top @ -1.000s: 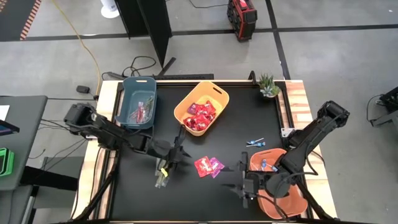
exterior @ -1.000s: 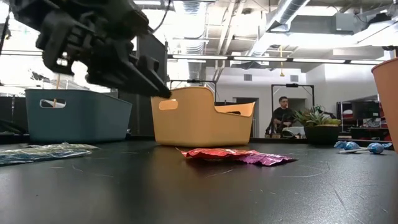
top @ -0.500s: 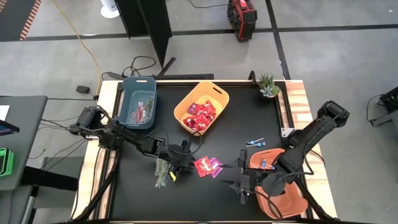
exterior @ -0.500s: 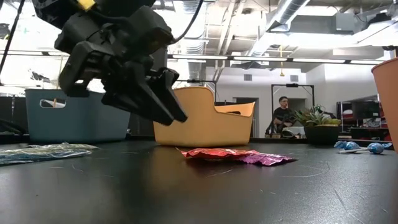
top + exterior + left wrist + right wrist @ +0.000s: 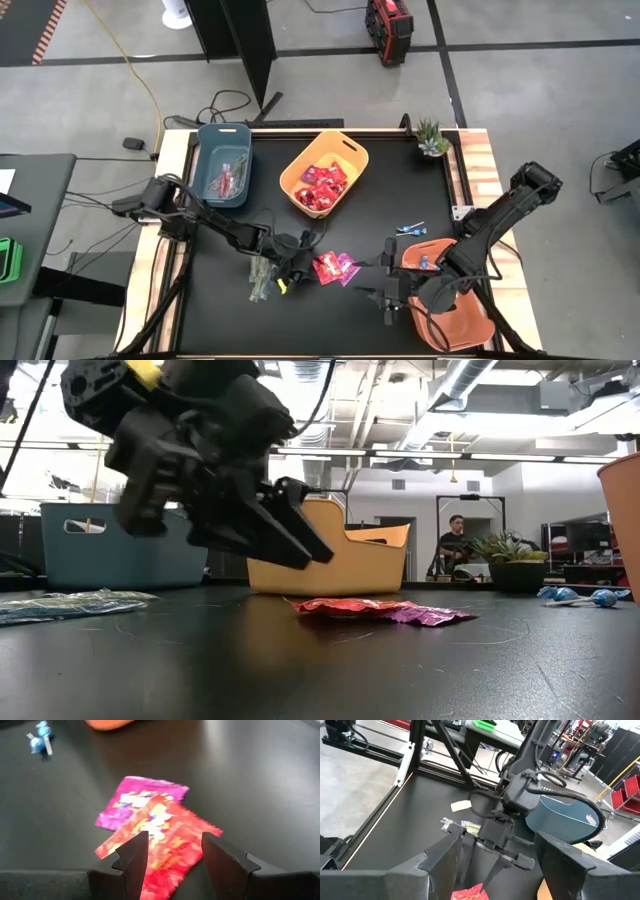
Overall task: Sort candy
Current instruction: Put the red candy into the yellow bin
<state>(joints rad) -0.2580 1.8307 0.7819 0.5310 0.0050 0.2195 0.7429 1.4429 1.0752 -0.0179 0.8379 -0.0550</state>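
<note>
From above I see my left claw (image 5: 297, 268) just beside the red packet (image 5: 327, 267) and the magenta packet (image 5: 346, 266), which lie overlapped mid-surface with the red one nearer it, while my right claw (image 5: 385, 295) waits farther off by the orange bin (image 5: 470, 322). At table height the left claw hangs above the surface, fingers parted and empty, the packets ahead of its tips. Through the left wrist the red packet's long axis runs between my fingers (image 5: 131, 855); through the right wrist that claw stands wide and empty.
</note>
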